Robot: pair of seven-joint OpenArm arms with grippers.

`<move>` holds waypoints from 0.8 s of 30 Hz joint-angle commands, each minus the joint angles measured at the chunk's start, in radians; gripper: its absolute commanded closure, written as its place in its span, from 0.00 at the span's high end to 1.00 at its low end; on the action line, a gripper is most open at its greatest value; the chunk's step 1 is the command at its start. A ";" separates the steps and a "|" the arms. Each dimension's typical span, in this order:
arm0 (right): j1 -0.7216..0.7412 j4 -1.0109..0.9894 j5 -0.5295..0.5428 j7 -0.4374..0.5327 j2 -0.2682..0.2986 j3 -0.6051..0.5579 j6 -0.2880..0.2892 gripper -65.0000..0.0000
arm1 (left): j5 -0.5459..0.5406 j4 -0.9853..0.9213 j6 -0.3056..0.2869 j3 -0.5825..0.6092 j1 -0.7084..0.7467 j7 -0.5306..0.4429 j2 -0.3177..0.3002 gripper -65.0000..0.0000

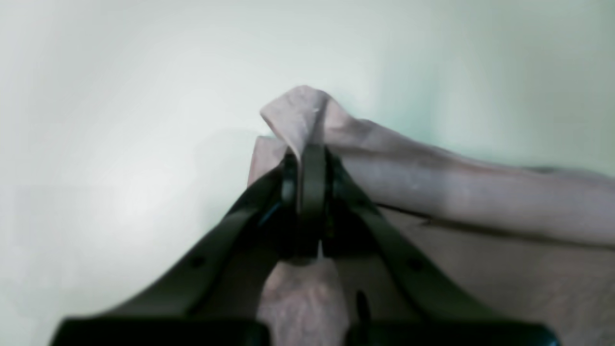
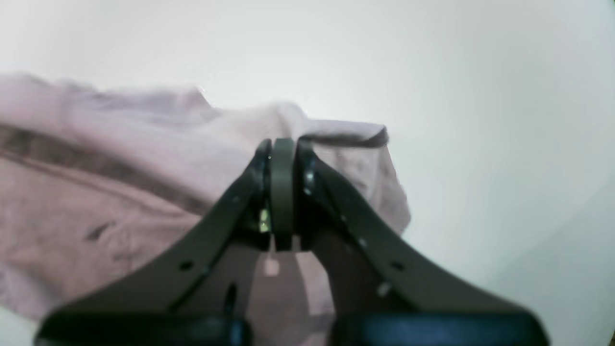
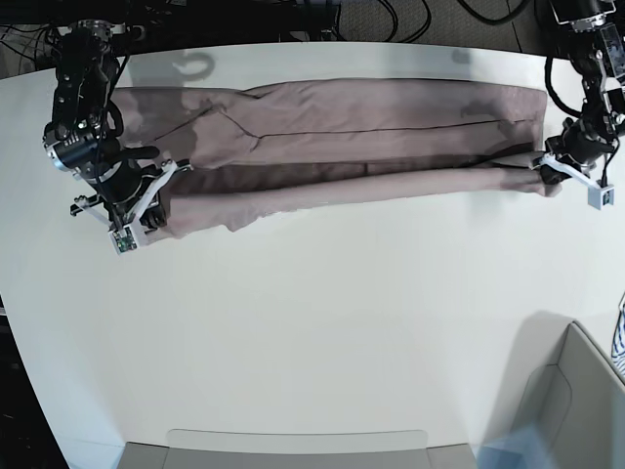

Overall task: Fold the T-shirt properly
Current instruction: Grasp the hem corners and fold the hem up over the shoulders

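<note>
The mauve-pink T-shirt [image 3: 342, 127] lies stretched across the far part of the white table [image 3: 322, 322], its near long edge lifted and folded over as a narrow band [image 3: 371, 184]. My left gripper [image 3: 547, 168] is at the base view's right end, shut on the T-shirt's corner [image 1: 298, 115]. At the base view's left end my right gripper [image 3: 161, 195] is shut on the other corner [image 2: 288, 120]. Both wrist views show cloth pinched between closed fingers and the fabric trailing away toward the middle.
A grey bin [image 3: 566, 410] stands at the near right corner, with a bit of blue-and-white striped cloth [image 3: 619, 342] at the frame's edge. A pale tray rim [image 3: 293, 445] runs along the near table edge. Cables [image 3: 410, 20] lie behind the table.
</note>
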 commanded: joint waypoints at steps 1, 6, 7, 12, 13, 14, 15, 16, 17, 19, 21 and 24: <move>-0.006 0.026 0.021 0.018 0.011 0.020 0.000 0.00 | -0.008 0.017 -0.005 -0.014 -0.008 0.002 -0.011 0.00; -0.090 0.082 0.108 -0.026 0.038 0.078 0.000 0.00 | -0.007 0.102 -0.006 -0.014 0.052 0.016 -0.005 0.00; -0.104 0.089 0.114 -0.048 0.050 0.080 0.000 0.00 | -0.007 0.123 -0.006 -0.014 0.069 0.018 -0.005 0.00; -0.155 0.092 0.116 -0.095 0.061 0.084 0.000 0.00 | -0.005 0.139 -0.005 -0.014 0.113 0.013 -0.004 0.00; -0.167 0.092 0.116 -0.092 0.061 0.084 0.000 0.00 | -0.005 0.137 -0.005 -0.014 0.121 0.013 -0.004 0.00; -0.178 0.092 0.116 -0.092 0.061 0.084 0.000 0.00 | -0.005 0.137 -0.005 -0.008 0.132 0.010 -0.004 0.00; -0.185 0.092 0.116 -0.092 0.059 0.081 0.000 0.00 | -0.005 0.137 -0.005 -0.008 0.138 0.008 -0.004 0.00; -0.195 0.092 0.116 -0.092 0.059 0.080 0.000 0.00 | -0.005 0.137 -0.005 -0.008 0.143 0.008 -0.004 0.00; -0.202 0.092 0.116 -0.092 0.059 0.078 0.000 0.00 | -0.005 0.137 -0.005 -0.006 0.144 0.008 -0.004 0.00; -0.216 0.092 0.116 -0.092 0.056 0.077 0.000 0.00 | -0.005 0.132 -0.005 -0.006 0.161 0.008 -0.004 0.00; -0.222 0.091 0.116 -0.094 0.054 0.075 0.000 0.00 | -0.005 0.122 -0.005 -0.006 0.169 0.008 -0.004 0.00; -0.238 0.091 0.113 -0.092 0.054 0.075 0.000 0.00 | -0.005 0.102 -0.005 -0.006 0.184 0.007 -0.004 0.00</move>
